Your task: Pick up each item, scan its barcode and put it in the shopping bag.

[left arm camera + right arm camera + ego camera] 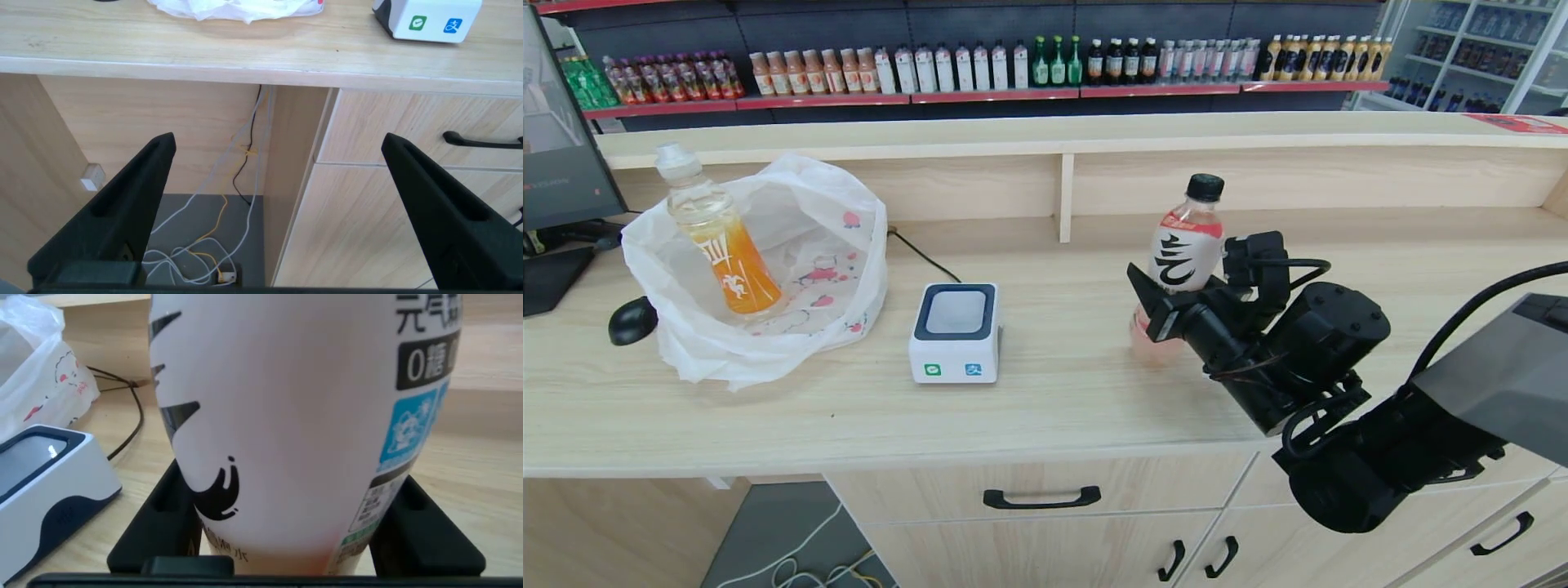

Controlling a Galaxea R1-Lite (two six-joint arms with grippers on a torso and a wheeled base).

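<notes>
Right claw (1170, 317) is clamped on the pink drink bottle (1186, 253), gripping it low on the body. The bottle stands pretty much upright, black cap on top. The right wrist view has the label right up against the lens, with a black finger on each side. Can't tell if the base is touching the bench (1054, 400) or just off it.

So where are we? I'd say roughly midway. An orange drink bottle (723, 245) is already leaning inside the white shopping bag (849, 269), so that one looks done. The pink one is grabbed, but it sits well to the right of the scanner (955, 331), the little white box with the glass top. The scanner stands between the pink bottle and the bag, and the bag is over on the left side of the bench with its mouth open.

My guess at what's left: carry the pink bottle over to the scanner, turn the barcode to the glass, then drop it in the bag beside the orange one.

Left claw (270, 204) has its fingers spread wide with nothing in them, out in front of the bench's front edge, facing the drawers (409, 139) and some loose cables (221, 237).
</notes>
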